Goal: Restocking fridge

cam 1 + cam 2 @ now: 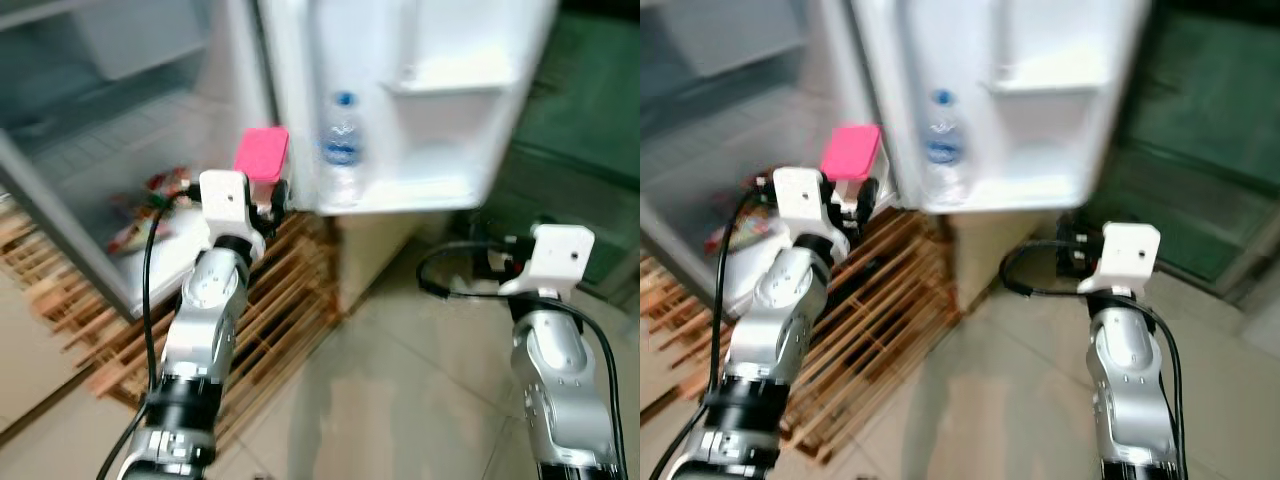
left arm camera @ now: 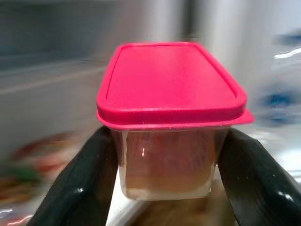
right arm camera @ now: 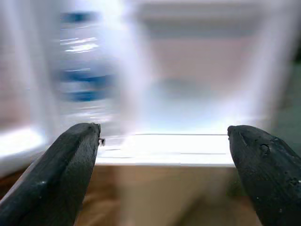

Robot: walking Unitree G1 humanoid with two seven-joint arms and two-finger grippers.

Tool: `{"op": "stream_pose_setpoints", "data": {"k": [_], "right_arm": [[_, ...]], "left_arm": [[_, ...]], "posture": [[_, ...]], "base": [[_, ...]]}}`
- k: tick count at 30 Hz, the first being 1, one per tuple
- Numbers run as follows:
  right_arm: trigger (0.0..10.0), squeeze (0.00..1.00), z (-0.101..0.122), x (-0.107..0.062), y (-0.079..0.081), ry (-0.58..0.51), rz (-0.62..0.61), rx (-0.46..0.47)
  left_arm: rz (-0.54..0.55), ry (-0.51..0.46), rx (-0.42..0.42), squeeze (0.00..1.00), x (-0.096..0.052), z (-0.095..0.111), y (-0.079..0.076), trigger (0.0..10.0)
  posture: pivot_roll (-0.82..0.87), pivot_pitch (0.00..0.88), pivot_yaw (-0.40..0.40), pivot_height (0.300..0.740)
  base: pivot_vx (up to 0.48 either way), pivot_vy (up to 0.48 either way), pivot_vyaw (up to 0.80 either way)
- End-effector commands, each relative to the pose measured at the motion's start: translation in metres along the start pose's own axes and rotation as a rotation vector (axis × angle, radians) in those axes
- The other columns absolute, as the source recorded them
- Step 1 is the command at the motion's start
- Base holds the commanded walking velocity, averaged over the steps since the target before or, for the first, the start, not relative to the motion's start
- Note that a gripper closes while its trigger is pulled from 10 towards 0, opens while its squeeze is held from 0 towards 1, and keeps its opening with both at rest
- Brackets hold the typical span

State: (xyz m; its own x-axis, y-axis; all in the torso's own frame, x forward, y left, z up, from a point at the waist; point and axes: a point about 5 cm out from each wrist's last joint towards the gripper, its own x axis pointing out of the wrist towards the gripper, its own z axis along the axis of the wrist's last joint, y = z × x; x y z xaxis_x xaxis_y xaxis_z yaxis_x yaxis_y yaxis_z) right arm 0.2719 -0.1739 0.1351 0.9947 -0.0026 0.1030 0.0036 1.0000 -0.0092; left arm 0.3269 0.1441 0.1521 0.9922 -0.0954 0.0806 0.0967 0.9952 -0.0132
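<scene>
Container [image 2: 171, 117]: we hold a clear plastic tub with a pink lid, upright, raised at the right front of the open fridge, near the hinge edge of its door.
Left gripper [image 2: 167, 188]: our two black fingers [image 2: 84, 188] press on the tub's two sides below the lid rim; the jaws are about as wide as the tub and clamped on it.
Left arm [image 1: 205, 320]: we reach it forward and up over the wooden pallet.
Right gripper [image 3: 164, 174]: our fingers stand wide apart with nothing between them, pointed at the lower shelf of the fridge door.
Right arm [image 1: 560, 370]: we hold it low at the right, above the tiled floor, nearer than the door.
Pallet [image 1: 280, 300]: slatted wood, on the floor under the fridge, left of the tiles.
Tiled floor [image 1: 400, 400]: pale tiles at near right.
Fridge door [image 1: 420, 100]: white, swung open, far centre.
Water bottle [image 1: 342, 150]: blue cap and label, upright at the left end of the door's lower shelf.
Fridge interior [image 1: 110, 150]: far left, blurred; some coloured packets [image 1: 150, 205] lie low inside, and we cannot tell what they are.
</scene>
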Motion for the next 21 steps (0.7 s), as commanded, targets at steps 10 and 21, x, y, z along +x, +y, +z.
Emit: {"op": "stream_pose_setpoints", "data": {"k": [10,21], "right_arm": [[10.0,0.00,-0.010,0.004,0.004,0.075,0.076,0.024],[10.0,0.00,-0.006,0.005,0.007,0.063,0.097,-0.013]], "left_arm": [[0.005,0.018,0.033,0.00,-0.005,0.000,-0.012,10.0],[-0.017,0.054,0.020,0.00,0.002,-0.001,-0.021,10.0]], "posture": [[-0.10,0.000,0.059,0.740],[-0.11,0.000,0.061,0.740]], "base": [[0.000,-0.282,0.62],[0.214,-0.409,0.53]]}}
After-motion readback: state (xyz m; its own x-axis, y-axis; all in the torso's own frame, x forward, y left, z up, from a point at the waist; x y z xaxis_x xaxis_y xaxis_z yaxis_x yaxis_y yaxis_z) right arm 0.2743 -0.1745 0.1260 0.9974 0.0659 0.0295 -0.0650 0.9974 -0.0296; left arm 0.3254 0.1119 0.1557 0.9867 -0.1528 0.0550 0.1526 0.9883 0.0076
